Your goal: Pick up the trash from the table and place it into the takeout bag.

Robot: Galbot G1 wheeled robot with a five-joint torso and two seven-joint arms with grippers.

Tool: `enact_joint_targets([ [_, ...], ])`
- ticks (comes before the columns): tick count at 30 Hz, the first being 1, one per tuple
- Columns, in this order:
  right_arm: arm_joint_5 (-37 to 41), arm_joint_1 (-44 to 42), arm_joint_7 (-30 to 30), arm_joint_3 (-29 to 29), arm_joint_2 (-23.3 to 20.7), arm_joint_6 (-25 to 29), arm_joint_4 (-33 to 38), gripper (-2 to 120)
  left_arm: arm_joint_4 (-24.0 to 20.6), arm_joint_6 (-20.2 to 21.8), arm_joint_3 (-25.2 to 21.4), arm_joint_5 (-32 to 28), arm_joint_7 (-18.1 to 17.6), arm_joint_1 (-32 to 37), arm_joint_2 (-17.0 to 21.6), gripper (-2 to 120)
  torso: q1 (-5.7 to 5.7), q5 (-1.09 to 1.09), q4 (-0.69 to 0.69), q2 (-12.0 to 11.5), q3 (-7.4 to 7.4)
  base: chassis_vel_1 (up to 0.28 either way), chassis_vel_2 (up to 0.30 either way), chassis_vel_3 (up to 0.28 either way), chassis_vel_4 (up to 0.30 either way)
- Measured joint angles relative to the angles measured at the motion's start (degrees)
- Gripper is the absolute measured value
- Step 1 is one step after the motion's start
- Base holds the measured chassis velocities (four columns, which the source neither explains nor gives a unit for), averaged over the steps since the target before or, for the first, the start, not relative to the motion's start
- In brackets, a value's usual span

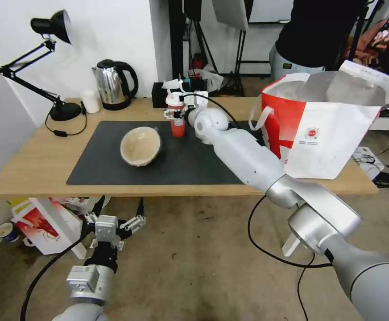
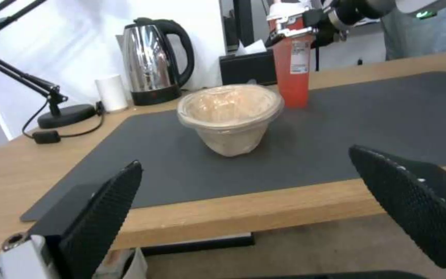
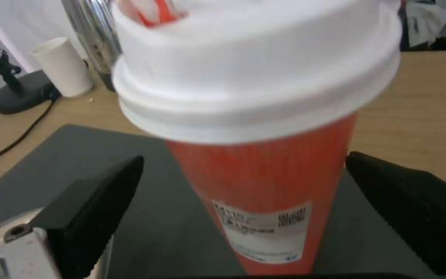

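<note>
The red drink cup (image 1: 177,127) with its white lid and straw stands on the dark mat at the back of the table (image 1: 34,160). My right gripper (image 1: 175,111) is open around the cup (image 3: 264,186), one finger on each side with a gap to its wall. The tan paper bowl (image 1: 141,146) sits on the mat to the cup's left, standing upright. At the table's right end the takeout bag (image 1: 324,129) stands with its mouth open. My left gripper (image 1: 120,207) is open and empty just short of the front edge, facing the bowl (image 2: 228,116).
A steel kettle (image 1: 114,84), a small white cup (image 1: 89,101), a black desk lamp (image 1: 47,67) and a black tissue box (image 1: 163,96) line the back edge. A red-and-white carton (image 1: 43,225) stands on the floor at the left. Cables trail on the floor at the right.
</note>
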Motion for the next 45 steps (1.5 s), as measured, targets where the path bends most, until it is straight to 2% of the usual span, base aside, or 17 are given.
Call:
enact_joint_targets([
  [11,-1.3,-1.0,-2.4,1.2,1.3,1.2,-3.7,100,0.0,0.0,0.0,0.0,0.0,0.0,0.0,100,0.00,0.00,0.00,0.0,0.00,0.000,0.000,0.000,0.000],
  [20,-1.9,-1.4,-3.3,1.3,1.0,2.5,-4.1,78,0.0,0.0,0.0,0.0,0.0,0.0,0.0,100,0.00,0.00,0.00,0.0,0.00,0.000,0.000,0.000,0.000],
  [24,-1.9,-1.0,-3.5,1.1,0.6,2.7,-3.9,63,0.0,0.0,0.0,0.0,0.0,0.0,0.0,100,0.00,0.00,-0.01,0.0,0.00,0.000,0.000,0.000,0.000],
  [36,-1.7,-0.2,-4.2,-0.2,-0.2,3.5,-3.2,35,0.0,0.0,0.0,0.0,0.0,0.0,0.0,100,0.00,0.00,0.00,0.0,0.00,0.000,0.000,0.000,0.000],
  [45,0.4,0.1,-3.7,-1.7,-3.2,2.7,2.1,17,0.0,0.0,0.0,0.0,0.0,0.0,0.0,100,-0.01,0.01,0.01,0.0,0.00,0.000,0.000,0.000,0.000],
])
